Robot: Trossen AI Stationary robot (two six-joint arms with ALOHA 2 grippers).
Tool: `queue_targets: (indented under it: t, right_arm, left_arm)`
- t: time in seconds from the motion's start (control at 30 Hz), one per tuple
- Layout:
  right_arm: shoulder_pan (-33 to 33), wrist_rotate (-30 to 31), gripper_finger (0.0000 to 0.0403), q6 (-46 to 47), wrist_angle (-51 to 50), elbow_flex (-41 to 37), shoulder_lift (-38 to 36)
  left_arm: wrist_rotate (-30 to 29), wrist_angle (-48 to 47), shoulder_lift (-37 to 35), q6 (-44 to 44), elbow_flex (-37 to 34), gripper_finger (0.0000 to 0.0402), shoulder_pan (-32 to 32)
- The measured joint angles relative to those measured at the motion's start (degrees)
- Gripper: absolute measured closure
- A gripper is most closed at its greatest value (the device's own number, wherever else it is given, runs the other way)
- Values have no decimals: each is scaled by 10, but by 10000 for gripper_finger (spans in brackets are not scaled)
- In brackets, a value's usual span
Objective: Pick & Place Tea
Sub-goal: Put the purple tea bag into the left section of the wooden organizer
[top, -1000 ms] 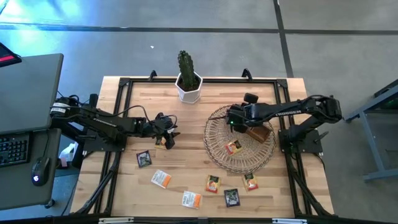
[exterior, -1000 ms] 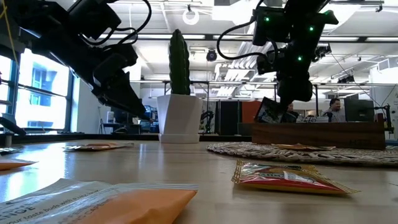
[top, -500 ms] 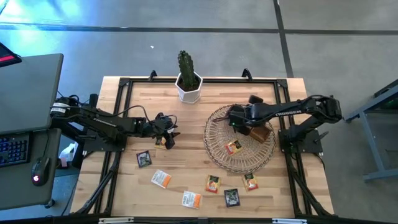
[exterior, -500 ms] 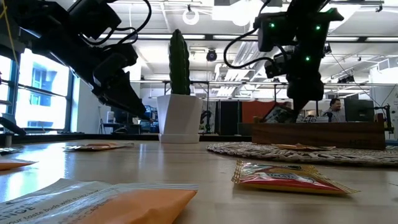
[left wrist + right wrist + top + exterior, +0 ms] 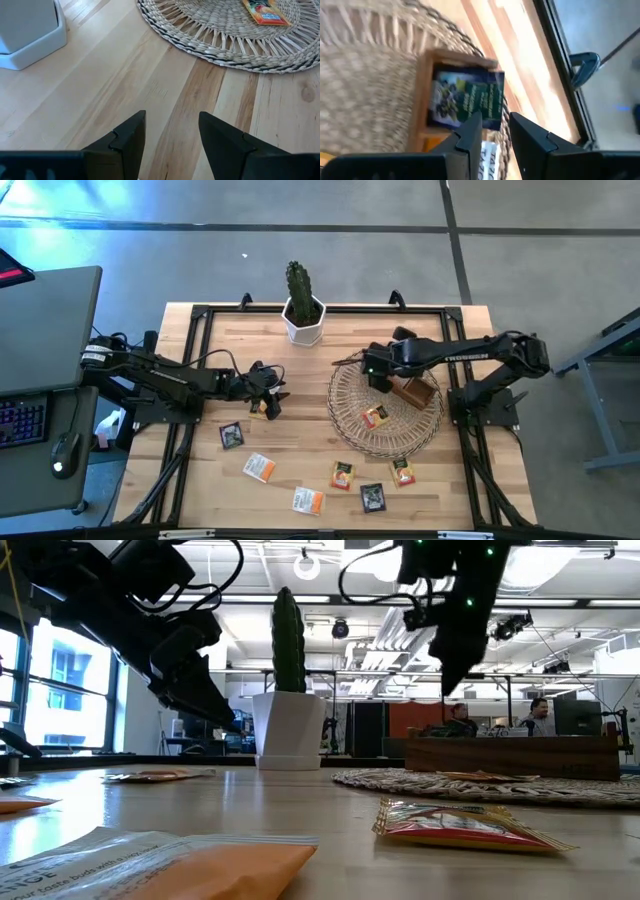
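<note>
My right gripper (image 5: 373, 371) hangs open above the wicker tray (image 5: 350, 422), beside the brown wooden box (image 5: 418, 393). In its wrist view the open fingers (image 5: 495, 132) point at a black sachet with a green label (image 5: 469, 100) that rests inside the box (image 5: 422, 95); a white sachet (image 5: 492, 155) sits beside it. A yellow-red sachet (image 5: 376, 416) lies on the tray. Several more sachets lie on the near table, among them black (image 5: 231, 435), white-and-orange (image 5: 259, 468) and yellow-red (image 5: 342, 475). My left gripper (image 5: 272, 395) waits open over the table's left half, nothing between its fingers (image 5: 172, 132).
A cactus in a white pot (image 5: 302, 308) stands at the far edge, between the arms. A black frame runs along the table's edges (image 5: 200, 315). Bare wood lies between my left gripper and the tray (image 5: 165, 90). People sit in the room behind (image 5: 535, 718).
My right gripper held the black sachet above the wooden box, lowered it into the box, let go and rose, moving a little toward the table's left. The sachet now rests in the box.
</note>
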Motion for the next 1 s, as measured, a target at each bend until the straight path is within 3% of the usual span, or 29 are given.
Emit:
queue_targets:
  t: [0.2,0.3,0.47,0.77,1.0]
  right_arm:
    - [27,-126,333,-13,31,31,0]
    - [71,-231,351,-35,87,32,0]
    - [167,-302,361,-37,196,29,0]
    - [299,-314,288,16,320,29,50]
    - [356,-413,234,107,317,28,153]
  left_arm:
    - [0,0,0,0,0,220,0]
    - [0,0,0,0,0,220,0]
    - [0,0,0,0,0,220,0]
    - [-1,7,0,-2,0,220,0]
    - [-1,7,0,-2,0,220,0]
